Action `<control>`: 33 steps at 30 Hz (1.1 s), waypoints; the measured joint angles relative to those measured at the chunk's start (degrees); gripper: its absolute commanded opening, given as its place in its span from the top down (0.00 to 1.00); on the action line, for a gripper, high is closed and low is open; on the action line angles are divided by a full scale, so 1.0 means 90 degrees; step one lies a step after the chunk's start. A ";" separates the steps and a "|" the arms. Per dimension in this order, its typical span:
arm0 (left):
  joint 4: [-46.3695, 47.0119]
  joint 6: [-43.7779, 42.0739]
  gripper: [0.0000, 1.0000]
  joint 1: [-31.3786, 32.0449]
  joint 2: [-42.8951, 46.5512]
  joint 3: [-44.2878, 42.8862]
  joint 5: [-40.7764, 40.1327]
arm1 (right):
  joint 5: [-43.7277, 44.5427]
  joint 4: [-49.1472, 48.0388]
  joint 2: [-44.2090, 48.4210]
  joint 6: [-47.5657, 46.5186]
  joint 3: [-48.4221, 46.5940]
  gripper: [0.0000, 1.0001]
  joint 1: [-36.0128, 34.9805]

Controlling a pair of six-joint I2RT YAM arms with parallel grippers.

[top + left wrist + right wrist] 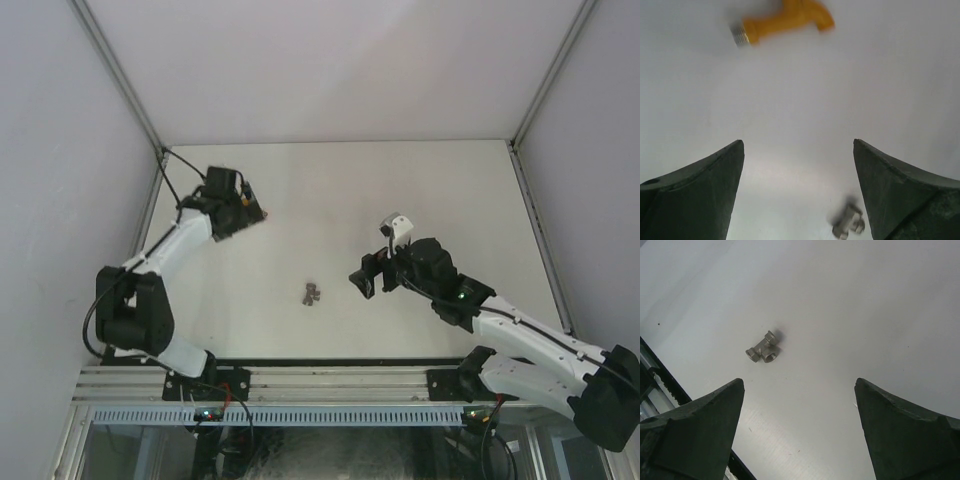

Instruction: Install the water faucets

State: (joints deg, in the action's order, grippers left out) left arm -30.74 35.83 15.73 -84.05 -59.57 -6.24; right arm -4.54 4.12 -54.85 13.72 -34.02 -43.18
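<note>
Water faucets not installed: orange tap body and grey fitting unjoined.
Tap lies ahead of the left gripper, fitting ahead-left of the right gripper; both grippers gape wide, empty.

left pincer: jaws spread wide, reaching forward | right pincer: jaws spread wide, angled inward
</note>
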 measured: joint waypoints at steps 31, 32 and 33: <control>-0.2650 -0.0942 0.45 -0.1103 -0.5438 -0.6275 0.0607 | 0.0617 0.1156 0.1307 0.1202 0.0000 0.10 -0.0041; -0.2664 -0.0954 0.46 -0.1078 -0.5438 -0.6283 0.0639 | 0.0617 0.1161 0.1287 0.1234 0.0002 0.09 -0.0041; -0.2686 -0.0962 0.46 -0.1052 -0.5438 -0.6297 0.0687 | 0.0617 0.1168 0.1275 0.1265 0.0002 0.09 -0.0041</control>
State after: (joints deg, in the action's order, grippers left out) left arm -54.92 27.18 6.26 -132.99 -116.25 -0.05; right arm 1.02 14.63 -43.38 25.10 -34.00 -43.55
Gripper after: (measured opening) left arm 0.555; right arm 0.906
